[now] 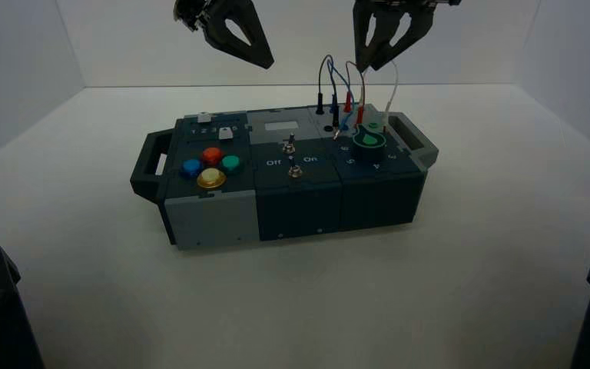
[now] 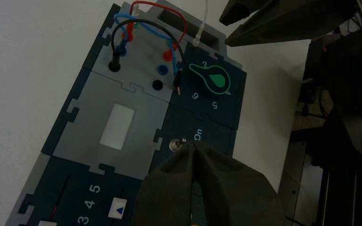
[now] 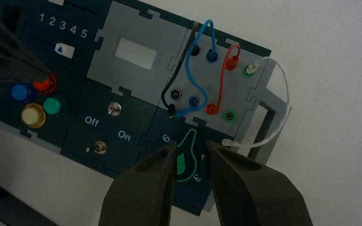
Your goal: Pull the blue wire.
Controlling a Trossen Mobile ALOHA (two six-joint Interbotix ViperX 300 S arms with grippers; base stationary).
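Note:
The blue wire (image 3: 192, 77) is a thin bright-blue loop on the box's grey socket panel (image 3: 217, 84). One plug sits in the back blue socket (image 3: 211, 56). Its other end (image 3: 181, 112) lies loose on the panel beside the empty front blue socket (image 3: 194, 100). From above, the blue wire (image 1: 336, 77) stands up behind the knob. My right gripper (image 3: 190, 143) hovers open over the green knob (image 3: 185, 157), holding nothing, and sits about level with the tops of the wires (image 1: 374, 61). My left gripper (image 2: 194, 145) is shut and empty above the toggle switches, raised at the back left (image 1: 257, 58).
A black wire (image 3: 174, 77) has a loose end next to the blue one. A red wire (image 3: 222, 77) and a white wire (image 3: 283, 94) also loop there. Two toggle switches (image 3: 114, 109), coloured buttons (image 3: 33, 115) and a slider (image 3: 64, 49) lie further along the box.

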